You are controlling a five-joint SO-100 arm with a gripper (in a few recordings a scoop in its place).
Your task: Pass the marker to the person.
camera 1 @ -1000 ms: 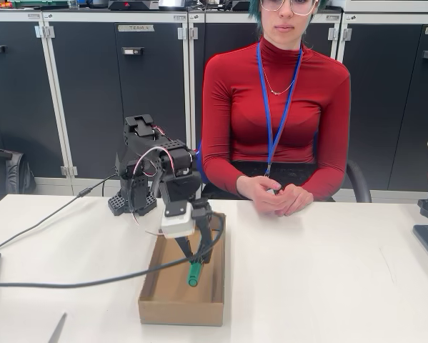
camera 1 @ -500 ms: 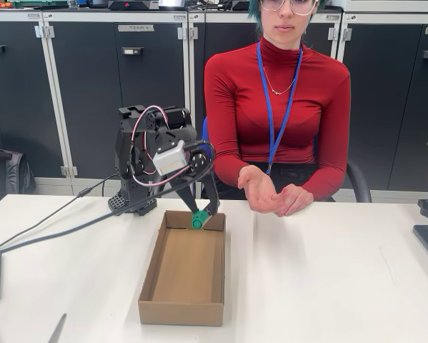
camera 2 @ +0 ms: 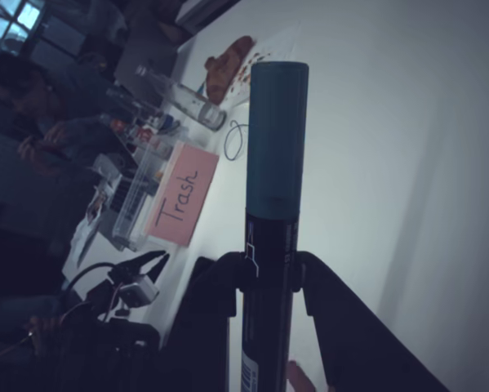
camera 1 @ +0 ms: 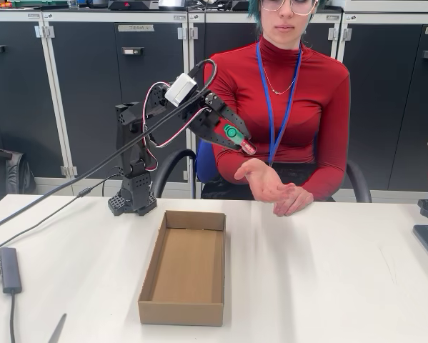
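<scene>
Marker (camera 1: 233, 133) is up in the air, clamped in the gripper (camera 1: 236, 137), well above the cardboard box (camera 1: 184, 266) and just above the person's hand (camera 1: 262, 179), which is held out palm-up. In the wrist view the marker (camera 2: 273, 245) sits between the two fingers (camera 2: 215, 294), gripped on the dark body, green cap sticking out past the tips. The jaws are closed down to the barrel's width and touch nothing else.

Risks from here, as I judge them:
- If you release now it probably drops short. In the fixed view the marker looks a bit left of the palm and above it, so it could miss, bounce off the fingers, and land on the table (camera 1: 328, 271).
- It's round, so it may roll off an open palm.
- Depth is hard to read from this angle. You can't be sure the gripper is really over the hand.

Get closer to the palm before you open.
</scene>
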